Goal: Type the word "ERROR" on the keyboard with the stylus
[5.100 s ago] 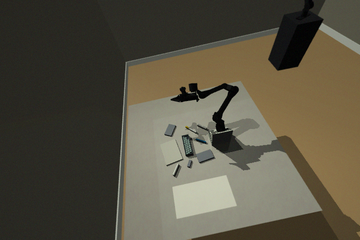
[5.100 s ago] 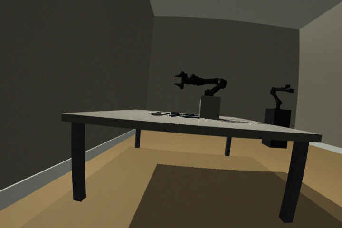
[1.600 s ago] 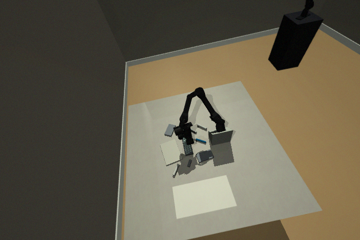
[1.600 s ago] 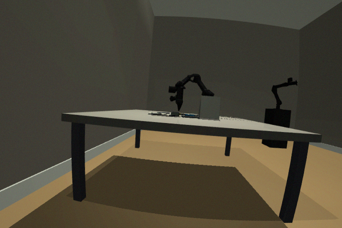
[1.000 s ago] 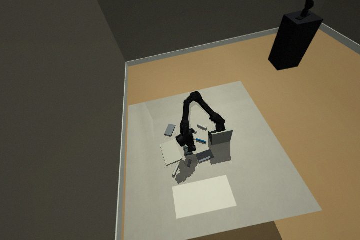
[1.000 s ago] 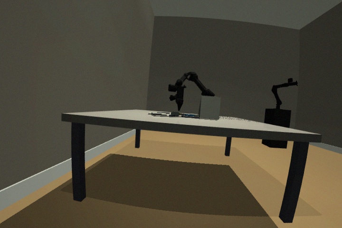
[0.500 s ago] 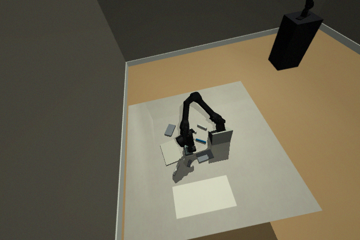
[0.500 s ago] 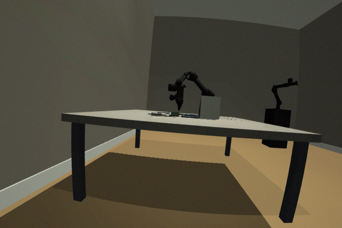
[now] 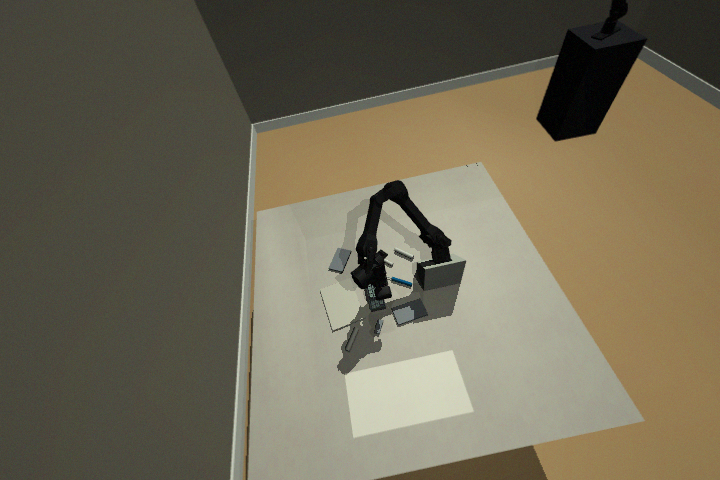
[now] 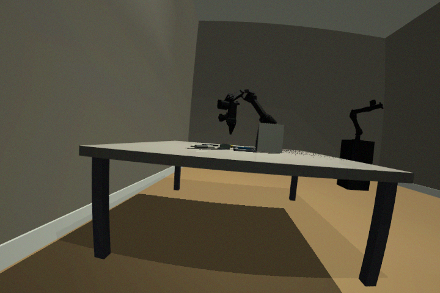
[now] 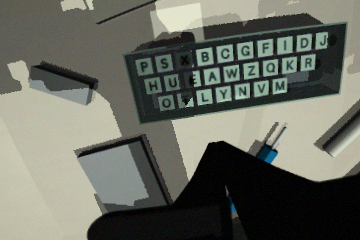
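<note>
Awaiting typing: your gripper (image 9: 384, 293) (image 10: 231, 133) (image 11: 216, 149), closed, empty. Keyboard (image 9: 375, 302) (image 10: 224, 146) (image 11: 231, 72), upper centre-right of the wrist view; blue stylus (image 9: 401, 281) (image 10: 245, 148) (image 11: 267, 154), apparently, lying below it, ungrasped. Left, seemingly: pickup, all five presses.

The keyboard (image 9: 376, 305) (image 10: 224, 146) (image 11: 213, 72) lies flat on the desk, a dark, green-edged slab with pale square keys and dark letters in three rows. In the wrist view its long side runs from nine o'clock to just above three; shadow darkens X and parts of E and T. Just off it at five o'clock lies a slim blue-handled tool (image 9: 401, 281) (image 11: 267, 154) with a thin pale shaft, possibly the stylus; which item is the stylus cannot be told for certain.
</note>
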{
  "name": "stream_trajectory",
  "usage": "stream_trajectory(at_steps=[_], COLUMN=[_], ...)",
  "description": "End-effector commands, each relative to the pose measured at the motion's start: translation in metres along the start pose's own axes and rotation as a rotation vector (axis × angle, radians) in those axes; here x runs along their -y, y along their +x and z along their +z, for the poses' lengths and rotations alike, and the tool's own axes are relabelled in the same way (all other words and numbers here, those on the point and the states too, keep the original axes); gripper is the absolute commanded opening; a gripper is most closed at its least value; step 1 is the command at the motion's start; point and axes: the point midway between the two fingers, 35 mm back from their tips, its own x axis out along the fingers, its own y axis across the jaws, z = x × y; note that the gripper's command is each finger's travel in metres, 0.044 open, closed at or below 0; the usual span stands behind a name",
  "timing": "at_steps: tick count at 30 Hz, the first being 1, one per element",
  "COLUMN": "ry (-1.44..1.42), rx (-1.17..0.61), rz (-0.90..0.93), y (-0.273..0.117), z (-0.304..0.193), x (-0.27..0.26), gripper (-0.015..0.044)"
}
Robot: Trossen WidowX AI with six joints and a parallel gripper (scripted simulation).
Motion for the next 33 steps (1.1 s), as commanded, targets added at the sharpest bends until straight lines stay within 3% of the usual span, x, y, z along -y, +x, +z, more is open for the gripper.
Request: stream_trajectory(at_steps=[1,6,19,33], ry=[0.0,-0.22,-1.34,-1.906], rx=[0.0,-0.04,-0.121,-0.028], rz=[0.0,0.022,0.282,0.488], y=[0.0,0.005,0.024,0.031], z=[0.0,-0.004,-0.033,-0.051], x=[0.0,0.007,0.042,0.059], gripper=[0.0026,0.015,0.015,0.015])
